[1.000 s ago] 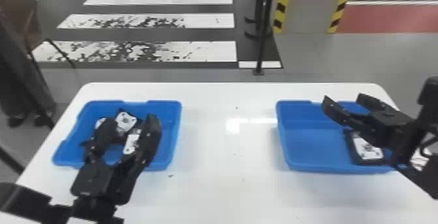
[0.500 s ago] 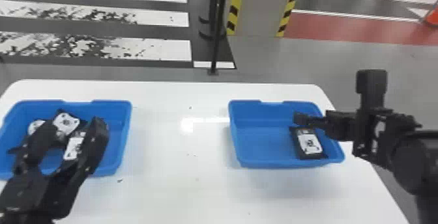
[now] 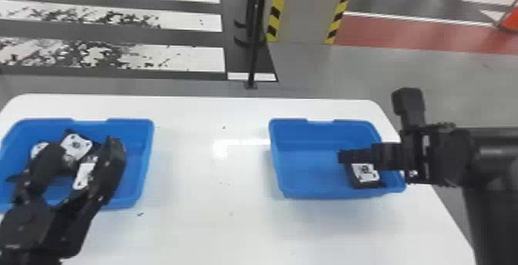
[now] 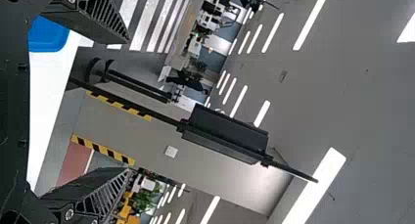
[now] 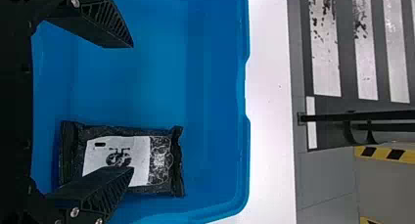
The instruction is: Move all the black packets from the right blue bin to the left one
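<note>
Since the earlier head view, the right gripper (image 5: pixel 132 107) has moved inward over the right bin (image 5: pixel 215 87). Its jaws are spread and pinch nothing, one overlapping the packet (image 5: pixel 161 158) in the wrist view, probably to straddle it once better centred. Label up, the packet lies flat towards the bin's outer side, apparently the last to move. The left gripper (image 4: pixel 130 105) waits, jaws apart and without a load, by the left bin (image 3: pixel 144 160), where the other packets (image 3: pixel 76 146) lie bunched, likely just as they were dropped. Both bins sit well apart on the white tabletop (image 3: pixel 212 229); beyond are a grey floor (image 3: pixel 404 75), crossing stripes (image 3: pixel 185 58) and a thin black pole (image 3: pixel 253 60).
</note>
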You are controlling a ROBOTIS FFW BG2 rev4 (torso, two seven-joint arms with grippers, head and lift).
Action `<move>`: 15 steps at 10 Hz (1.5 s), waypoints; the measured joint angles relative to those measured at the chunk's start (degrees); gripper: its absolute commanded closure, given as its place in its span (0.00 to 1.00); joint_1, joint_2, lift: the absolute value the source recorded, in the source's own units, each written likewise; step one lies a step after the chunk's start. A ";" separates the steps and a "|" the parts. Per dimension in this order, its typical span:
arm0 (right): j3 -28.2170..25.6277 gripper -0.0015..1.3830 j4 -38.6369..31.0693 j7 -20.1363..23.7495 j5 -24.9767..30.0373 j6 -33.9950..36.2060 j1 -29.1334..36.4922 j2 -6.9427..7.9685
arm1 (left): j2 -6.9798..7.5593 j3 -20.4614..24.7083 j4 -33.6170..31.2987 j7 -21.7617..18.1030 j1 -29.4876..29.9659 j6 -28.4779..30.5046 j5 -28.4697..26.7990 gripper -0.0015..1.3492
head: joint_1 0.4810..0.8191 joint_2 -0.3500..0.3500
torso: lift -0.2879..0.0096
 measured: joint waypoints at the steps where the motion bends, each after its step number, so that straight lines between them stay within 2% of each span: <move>1: 0.19 0.10 1.98 0.01 0.71 0.87 -1.07 -0.16 | 0.08 -0.16 0.00 0.00 -0.05 0.01 0.01 0.08 | 0.63 0.24 | 0.50; 6: 0.23 0.10 8.18 -0.84 3.06 1.77 -2.67 -0.59 | 0.13 -0.32 0.00 -0.18 -0.20 -0.23 0.75 0.09 | 0.63 0.19 | 0.50; 12: 2.02 0.11 14.36 -3.34 2.66 -0.79 -5.38 -0.39 | 0.05 -0.53 0.39 -0.18 -0.20 -0.47 1.03 0.10 | 0.63 0.18 | 0.50; 15: 2.06 0.12 15.95 -4.21 2.19 0.37 -5.52 -0.28 | 0.13 -0.48 0.55 -0.19 -0.06 -1.07 1.34 0.10 | 0.63 0.18 | 0.50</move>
